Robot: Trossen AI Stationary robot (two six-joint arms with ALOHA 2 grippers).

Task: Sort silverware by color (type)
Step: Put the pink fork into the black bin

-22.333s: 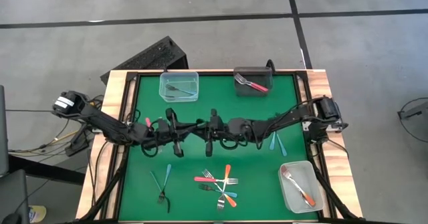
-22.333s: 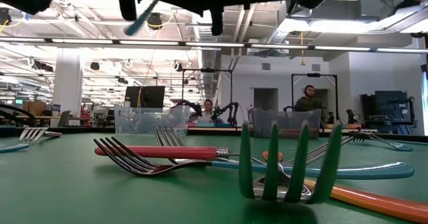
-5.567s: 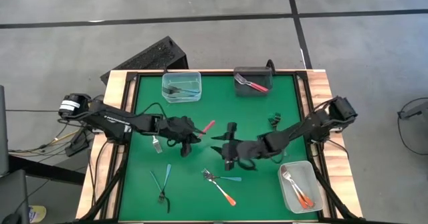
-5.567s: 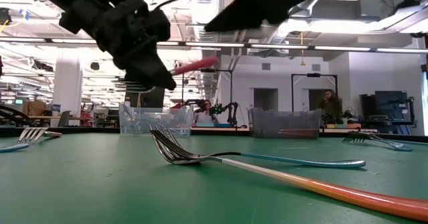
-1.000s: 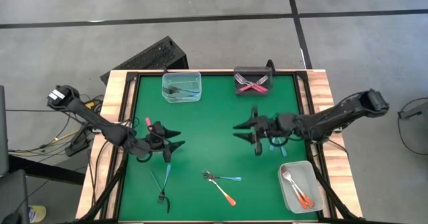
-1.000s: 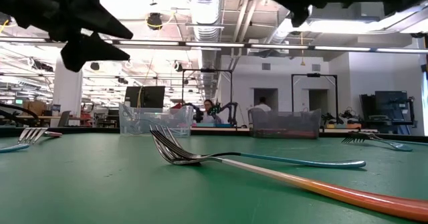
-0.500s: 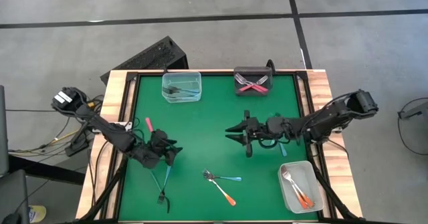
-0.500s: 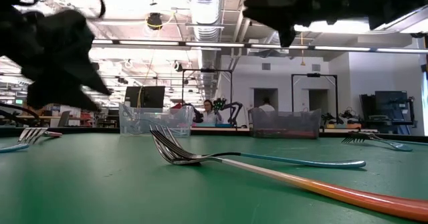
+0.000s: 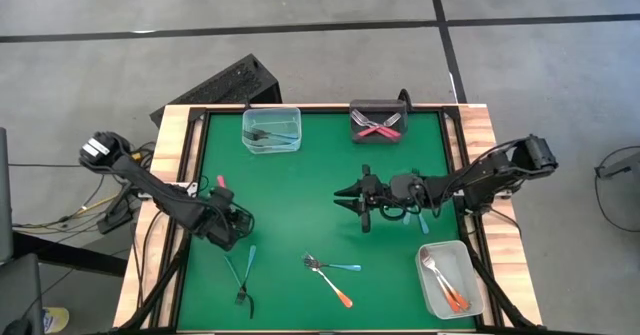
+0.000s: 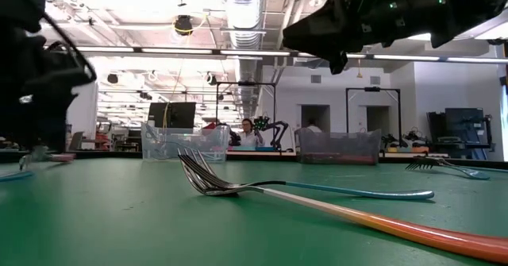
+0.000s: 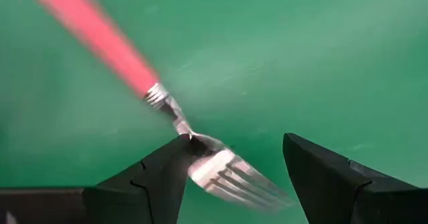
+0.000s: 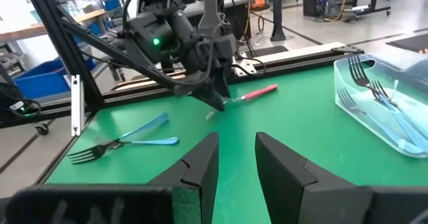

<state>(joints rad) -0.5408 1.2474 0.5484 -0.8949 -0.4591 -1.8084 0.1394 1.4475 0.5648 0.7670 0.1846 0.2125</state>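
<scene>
Straddling red fork [image 11: 100, 40]: L gripper [image 11: 231, 177], jaws apart.

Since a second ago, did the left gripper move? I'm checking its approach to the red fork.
Yes. In the high view the left gripper has drawn back toward the table's left edge, now open over the red fork.

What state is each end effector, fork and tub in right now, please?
Left end effector: open, straddling the red fork's tines.
Right end effector: open, empty, above the mat.
Red fork: flat on the mat.
Clear tub: holds blue forks.
Dark tub: holds red forks.
</scene>
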